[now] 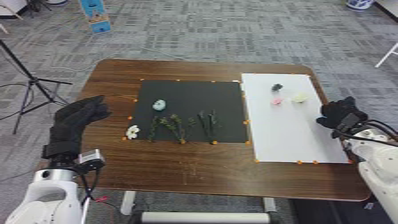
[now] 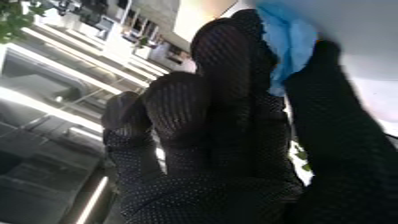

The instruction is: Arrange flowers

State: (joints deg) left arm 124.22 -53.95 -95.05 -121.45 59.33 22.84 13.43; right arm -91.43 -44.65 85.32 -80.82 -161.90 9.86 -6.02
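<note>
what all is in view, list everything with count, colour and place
table: 1, brown, centre
mat: 1, black, left part of table
sheet: 1, white, right part of table
markers: many, orange, along mat and sheet edges
egg-shaped bloom: 1, pale blue, on mat
flower: 1, white, mat's left edge
stems: several, green, on mat
small blooms: 3, dark, pink, cream, on sheet
soft piece: 1, light blue, in right hand
tripod: 1, black, floor left of table
robot hands: 2, black, left hand at table's left edge, right hand by sheet's right edge
</note>
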